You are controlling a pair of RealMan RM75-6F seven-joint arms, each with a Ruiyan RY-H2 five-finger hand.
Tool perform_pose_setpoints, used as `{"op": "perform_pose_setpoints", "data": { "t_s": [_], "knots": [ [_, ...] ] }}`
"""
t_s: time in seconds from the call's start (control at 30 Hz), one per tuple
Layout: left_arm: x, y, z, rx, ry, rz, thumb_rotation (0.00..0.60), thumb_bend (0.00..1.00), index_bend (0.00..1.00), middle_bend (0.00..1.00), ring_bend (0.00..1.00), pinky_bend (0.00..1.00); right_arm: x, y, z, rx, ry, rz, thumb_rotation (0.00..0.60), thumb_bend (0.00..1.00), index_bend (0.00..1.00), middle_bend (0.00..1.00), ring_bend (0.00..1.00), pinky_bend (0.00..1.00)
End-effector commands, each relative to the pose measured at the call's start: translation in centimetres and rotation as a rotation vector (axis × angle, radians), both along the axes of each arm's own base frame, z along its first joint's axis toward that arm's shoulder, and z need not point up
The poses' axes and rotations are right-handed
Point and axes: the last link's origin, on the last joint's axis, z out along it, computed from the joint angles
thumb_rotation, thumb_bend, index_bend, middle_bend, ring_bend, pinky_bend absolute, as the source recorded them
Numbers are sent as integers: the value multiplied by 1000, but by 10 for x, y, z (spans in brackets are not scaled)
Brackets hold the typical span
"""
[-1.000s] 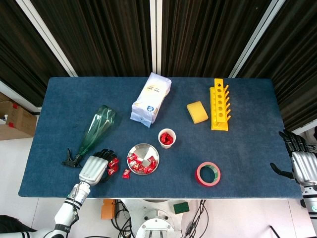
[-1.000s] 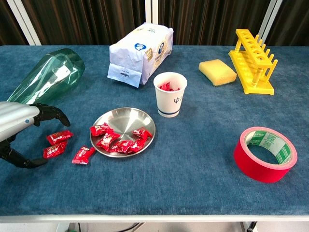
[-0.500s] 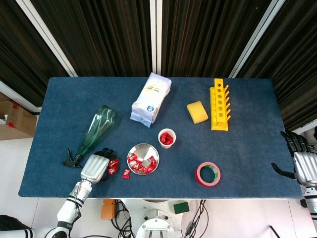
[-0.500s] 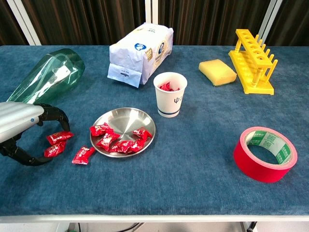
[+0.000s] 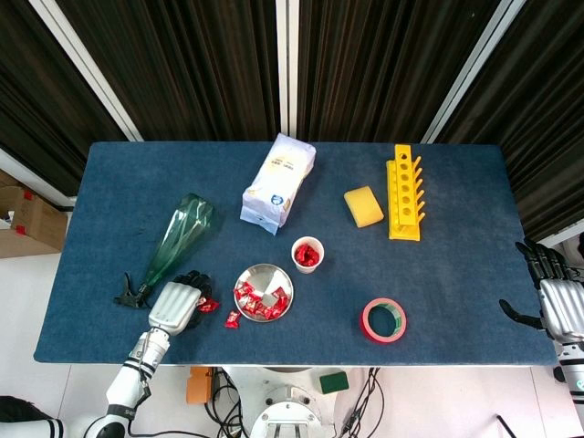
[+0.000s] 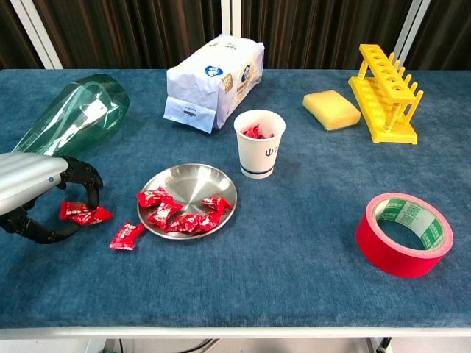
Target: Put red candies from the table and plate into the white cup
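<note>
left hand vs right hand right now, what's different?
The left hand is over the table with fingers curled round red candies; the right hand holds nothing, fingers apart. The left hand sits beside the plate; the right hand hangs off the table's edge, far from the candies. Both have silver backs and black fingers.

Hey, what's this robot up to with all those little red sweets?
It is collecting red candies into the white cup, which already holds some. Its left hand is curled around a couple of candies on the table beside the metal plate. One more candy lies loose nearby, and several sit on the plate. The right hand hangs open off the table's right edge.
</note>
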Motion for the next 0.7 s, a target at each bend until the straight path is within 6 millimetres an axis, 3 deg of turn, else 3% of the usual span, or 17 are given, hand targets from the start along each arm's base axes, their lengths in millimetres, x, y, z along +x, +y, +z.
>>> {"op": "perform_pose_setpoints", "data": {
  "t_s": [0.03,0.7],
  "knots": [
    [0,1,0,2,-1,0,600,370,471,260,177,319,0,0,0,0,1,0,600,222,0,0,0,0],
    [4,6,-1,75,-81,-6,600,482,652,406,286,412,0,-1,-1,-1,2,-4,600,222,0,0,0,0]
  ]
}}
